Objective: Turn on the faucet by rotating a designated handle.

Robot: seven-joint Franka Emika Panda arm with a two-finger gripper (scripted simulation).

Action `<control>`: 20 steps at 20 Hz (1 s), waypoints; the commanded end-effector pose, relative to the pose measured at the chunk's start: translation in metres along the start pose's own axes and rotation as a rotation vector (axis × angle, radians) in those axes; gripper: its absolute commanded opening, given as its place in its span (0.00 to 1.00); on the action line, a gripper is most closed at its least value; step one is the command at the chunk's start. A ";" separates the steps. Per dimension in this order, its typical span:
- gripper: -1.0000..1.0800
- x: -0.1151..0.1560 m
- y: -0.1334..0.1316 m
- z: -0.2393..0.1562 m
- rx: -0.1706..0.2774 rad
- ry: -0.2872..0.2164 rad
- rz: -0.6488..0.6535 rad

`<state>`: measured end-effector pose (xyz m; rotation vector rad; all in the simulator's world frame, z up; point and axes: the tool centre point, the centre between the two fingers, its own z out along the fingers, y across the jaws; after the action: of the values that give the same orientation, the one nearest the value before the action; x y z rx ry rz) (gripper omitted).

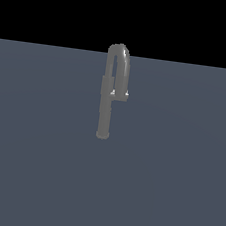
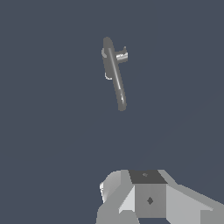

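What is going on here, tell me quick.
Nothing is being handled yet. A grey faucet stands upright on a flat grey surface, with its small handle sticking out to the exterior view's right. The wrist view shows the gripper well away from the faucet, touching nothing; whether it is open or shut cannot be told. The arm does not appear in the exterior view.

Faucet (image 1: 106, 109) upright on grey floor (image 1: 32, 165)

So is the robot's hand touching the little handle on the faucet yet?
Apart. In the wrist view, bare floor lies between the gripper and the faucet with its handle. The exterior view shows no arm near the faucet.
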<state>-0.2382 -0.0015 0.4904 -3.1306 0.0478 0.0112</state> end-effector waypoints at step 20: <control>0.00 0.090 -0.005 0.024 0.218 -0.283 0.226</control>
<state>-0.1560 0.0011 0.4688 -2.8847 0.3435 0.3840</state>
